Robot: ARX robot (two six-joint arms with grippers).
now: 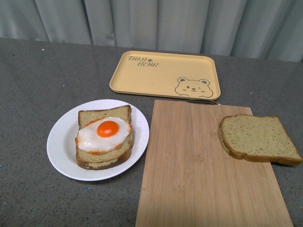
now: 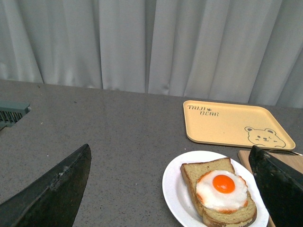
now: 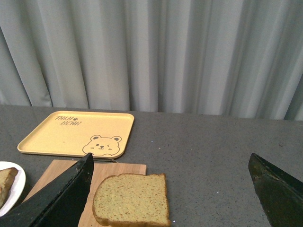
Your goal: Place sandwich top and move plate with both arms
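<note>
The sandwich top [image 1: 258, 139], a speckled wholegrain slice with a darker crust, lies flat on the right part of a wooden cutting board [image 1: 199, 175]; it also shows in the right wrist view [image 3: 131, 200]. The white plate [image 1: 64, 142] sits left of the board and holds stacked bread slices with a fried egg [image 1: 105, 132]; the plate also shows in the left wrist view [image 2: 177, 187]. Neither arm shows in the front view. My left gripper [image 2: 173, 189] is open, back from the plate. My right gripper [image 3: 170, 196] is open, back from the sandwich top.
A yellow rectangular tray with a bear drawing [image 1: 165, 74] lies behind the board and plate. Grey curtains [image 1: 151, 21] hang along the table's far edge. A green object [image 2: 12, 113] sits at the far left of the grey table in the left wrist view.
</note>
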